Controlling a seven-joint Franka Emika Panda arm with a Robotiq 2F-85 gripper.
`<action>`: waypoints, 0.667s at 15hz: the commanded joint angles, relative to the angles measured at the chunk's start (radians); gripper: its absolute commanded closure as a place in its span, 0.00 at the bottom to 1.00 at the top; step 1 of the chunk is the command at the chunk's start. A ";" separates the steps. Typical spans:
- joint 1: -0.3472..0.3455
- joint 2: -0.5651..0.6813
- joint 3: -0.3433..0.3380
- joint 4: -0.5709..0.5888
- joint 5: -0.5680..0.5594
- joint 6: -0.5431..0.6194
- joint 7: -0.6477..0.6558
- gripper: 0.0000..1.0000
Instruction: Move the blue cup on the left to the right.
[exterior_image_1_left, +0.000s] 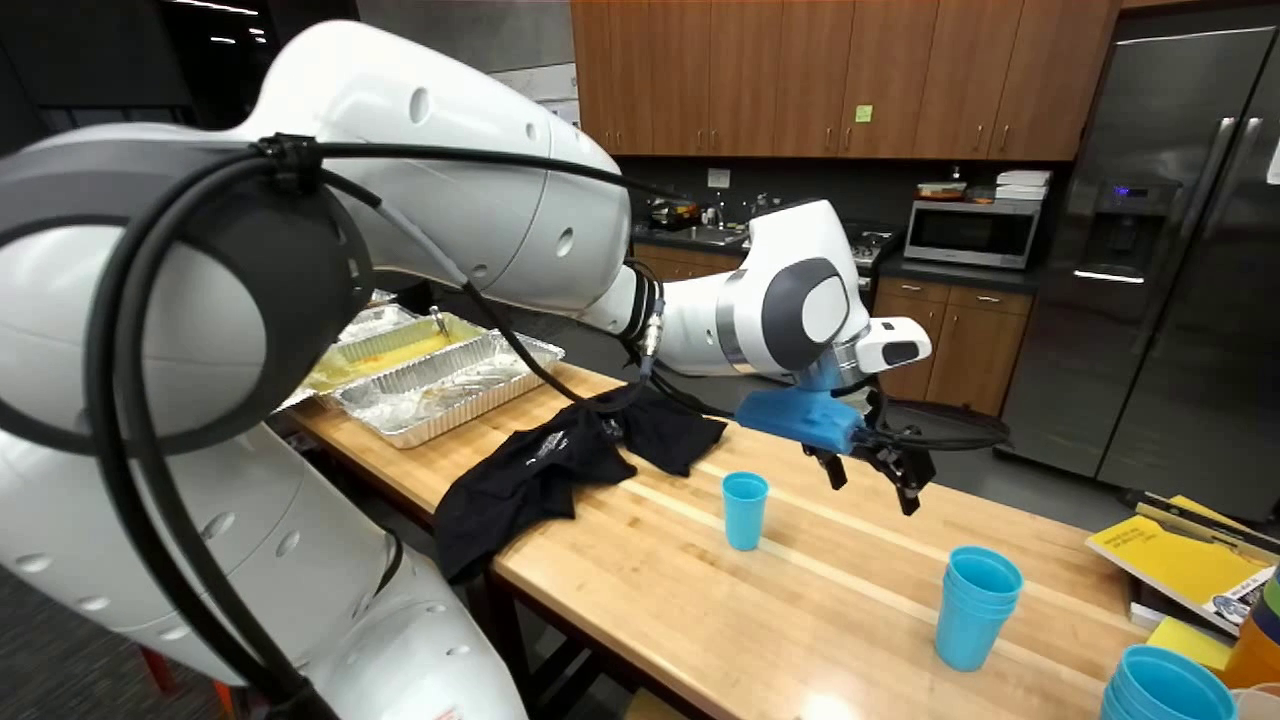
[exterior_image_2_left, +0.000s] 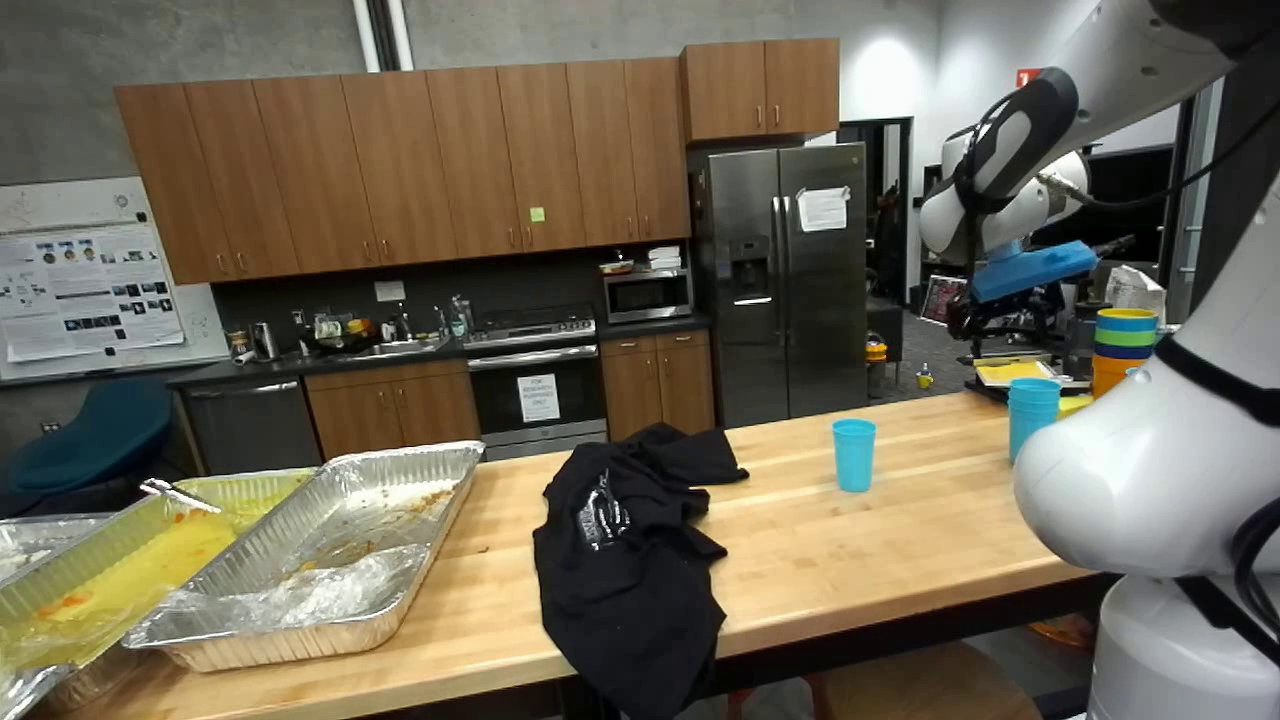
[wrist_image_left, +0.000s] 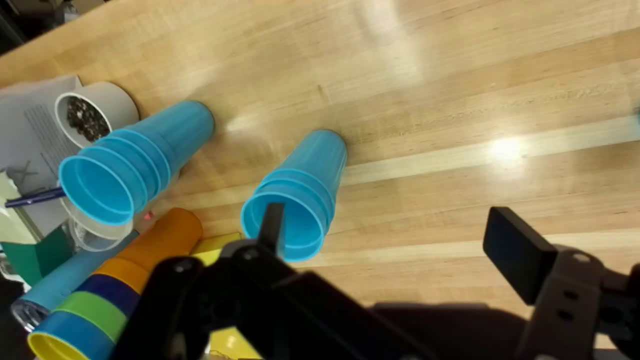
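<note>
The blue cup (exterior_image_1_left: 744, 512) stands upright and alone on the wooden table, left of a stack of nested blue cups (exterior_image_1_left: 975, 615). In an exterior view the cup (exterior_image_2_left: 853, 456) stands right of a black shirt, and the stack (exterior_image_2_left: 1032, 408) is farther right. In the wrist view only a sliver of blue shows at the right edge; the stack (wrist_image_left: 310, 175) is in the middle, partly behind a finger. My gripper (exterior_image_1_left: 872, 482) is open and empty, above the table and apart from both. In the wrist view the open fingers (wrist_image_left: 395, 241) have table and part of the stack between them.
Another stack of blue cups (wrist_image_left: 150, 155) stands beside a white cup (wrist_image_left: 112, 102) and multicoloured stacked cups (wrist_image_left: 115, 290). A yellow book (exterior_image_1_left: 1185, 555) lies at the table's far end. A black shirt (exterior_image_1_left: 560, 465) and foil trays (exterior_image_1_left: 440, 395) lie at the opposite end.
</note>
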 joint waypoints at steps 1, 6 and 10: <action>0.018 0.046 -0.034 0.036 0.054 0.039 -0.162 0.00; 0.028 0.100 -0.021 0.095 0.117 0.008 -0.178 0.00; 0.053 0.099 -0.019 0.095 0.172 -0.003 -0.211 0.00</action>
